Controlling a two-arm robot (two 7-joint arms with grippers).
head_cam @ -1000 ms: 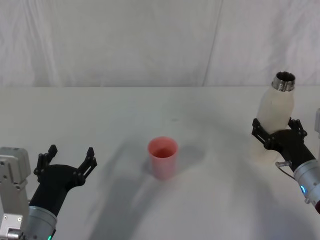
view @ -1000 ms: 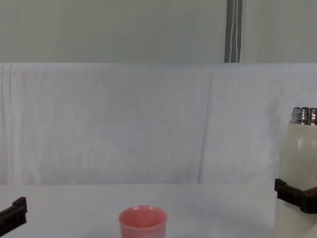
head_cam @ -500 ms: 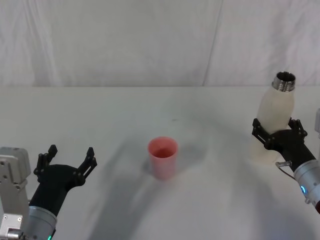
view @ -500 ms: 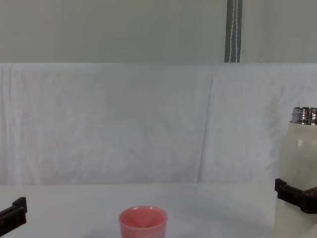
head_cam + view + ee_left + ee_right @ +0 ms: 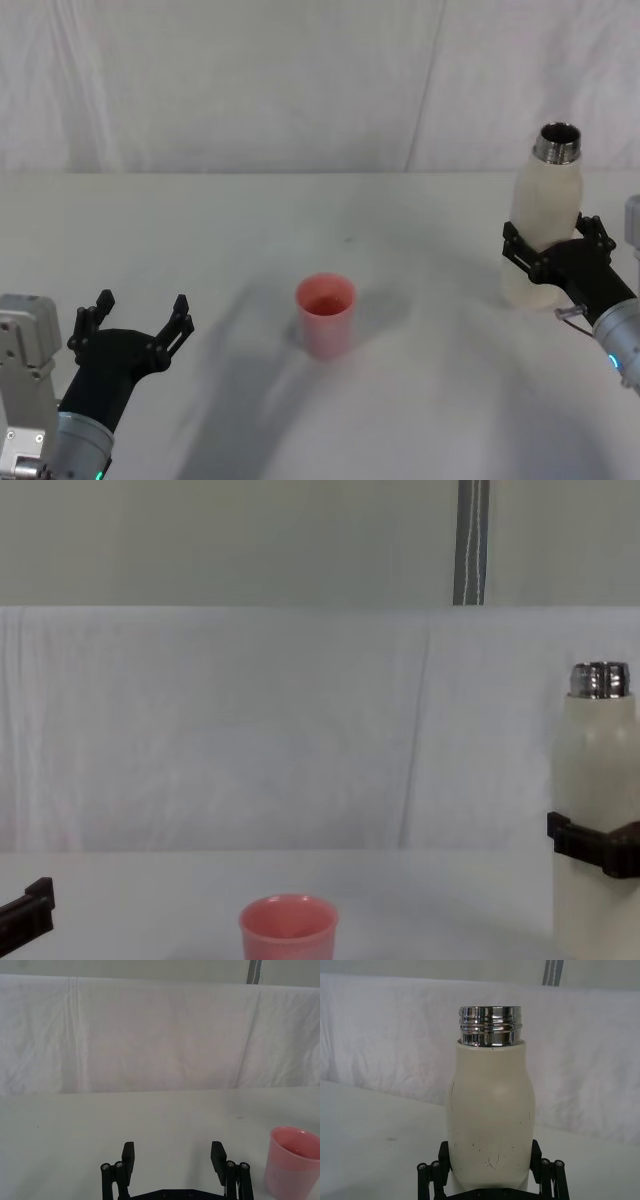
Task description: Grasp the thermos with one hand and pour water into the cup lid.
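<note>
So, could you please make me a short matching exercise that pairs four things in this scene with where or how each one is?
Things:
1. thermos
2. cup lid
3. left end effector
4. right end effector

States:
A. open, holding nothing, near the table's left front
B. standing upright mid-table, pink
C. clamped round a cream bottle
D. uncapped, silver neck showing, at the right

Pairs: 1-D, 2-B, 3-A, 4-C

The head camera looks down from above the table, taking in both arms. The chest camera sits low, facing level across it toward the white backdrop. Each wrist camera looks forward along its own fingers, close. Head and chest views share the cup lid and the thermos.
</note>
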